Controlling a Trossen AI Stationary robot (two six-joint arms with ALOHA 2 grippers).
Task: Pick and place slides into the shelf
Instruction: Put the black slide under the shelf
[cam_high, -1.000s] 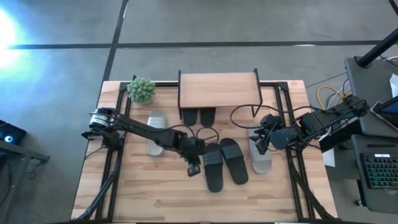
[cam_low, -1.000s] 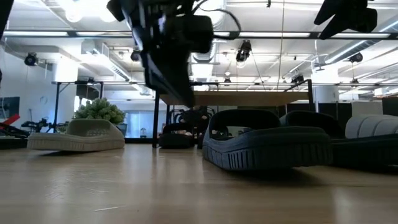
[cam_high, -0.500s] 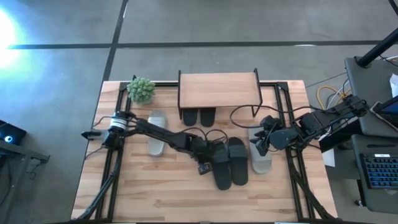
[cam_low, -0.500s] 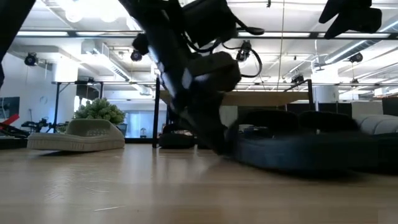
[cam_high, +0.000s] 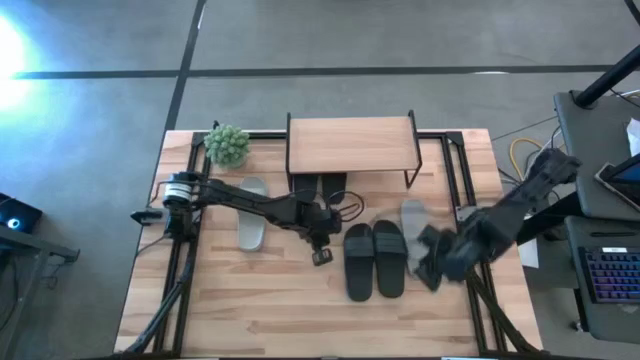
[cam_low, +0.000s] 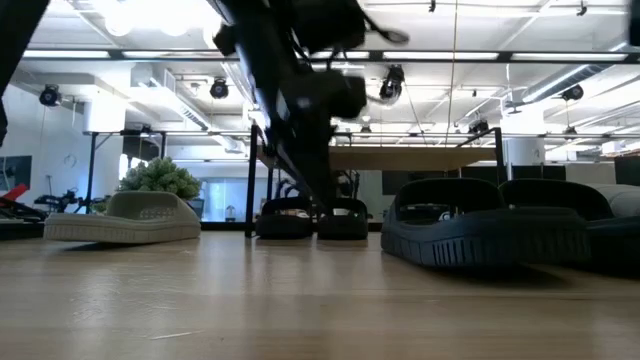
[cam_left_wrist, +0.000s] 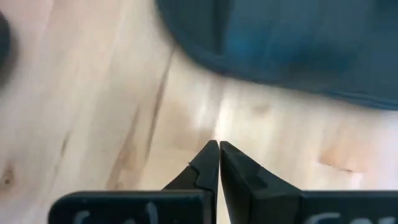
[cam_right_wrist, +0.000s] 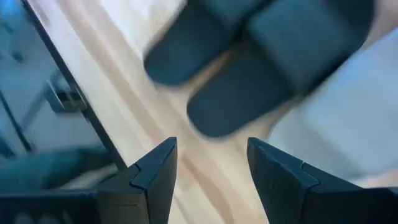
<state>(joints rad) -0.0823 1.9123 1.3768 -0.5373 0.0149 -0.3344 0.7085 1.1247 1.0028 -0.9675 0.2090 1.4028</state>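
Two black slides (cam_high: 375, 260) lie side by side mid-table, also in the low view (cam_low: 480, 225). Two more black slides (cam_high: 320, 187) stand under the shelf (cam_high: 350, 143). One grey slide (cam_high: 252, 213) lies at the left and another grey slide (cam_high: 411, 222) lies right of the black pair. My left gripper (cam_high: 322, 250) is shut, just left of the black pair; its wrist view shows the left gripper (cam_left_wrist: 217, 148) over bare wood, short of a black slide (cam_left_wrist: 280, 43). My right gripper (cam_high: 435, 265) hovers open over the right grey slide's near end; in its wrist view the right gripper (cam_right_wrist: 211, 162) looks onto the slides.
A small green plant (cam_high: 228, 145) stands at the far left corner beside the shelf. Black rails (cam_high: 190, 250) run along the table's left and right sides. Cables loop near my left gripper. Bare wood spans the near strip of the table (cam_high: 280, 320).
My left gripper swept toward the table's right, pushing the left black slide against its mate; both slid right and straightened. It then drew back toward the far edge. My right arm swung from the right edge toward the near side, over the grey slide's near end.
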